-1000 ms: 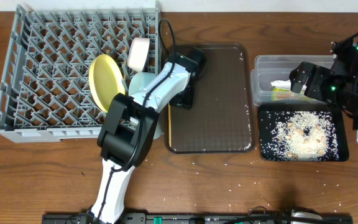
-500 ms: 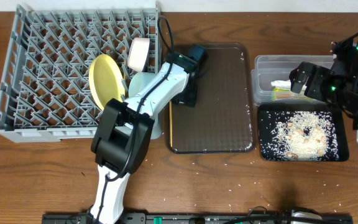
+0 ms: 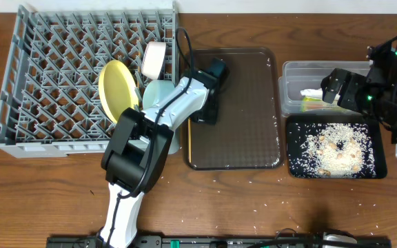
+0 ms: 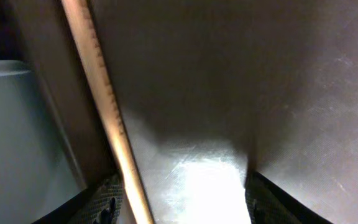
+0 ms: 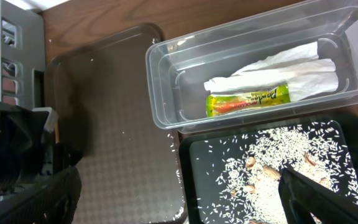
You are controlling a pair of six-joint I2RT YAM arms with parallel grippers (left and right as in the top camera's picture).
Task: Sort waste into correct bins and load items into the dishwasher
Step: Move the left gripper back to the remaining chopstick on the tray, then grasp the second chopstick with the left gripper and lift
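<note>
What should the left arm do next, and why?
Probably nudge sideways to centre on the chopstick, then close. The left gripper hangs open, low over the brown tray, and the chopstick lies close to one finger, off centre.

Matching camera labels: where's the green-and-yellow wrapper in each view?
Overhead: wrapper at the right, inside the clear tub.
Left wrist: not in it.
Right wrist: wrapper upper centre, lying in the tub against the white napkin.
Shared landmark: the dark brown serving tray, visible in all three views.
</note>
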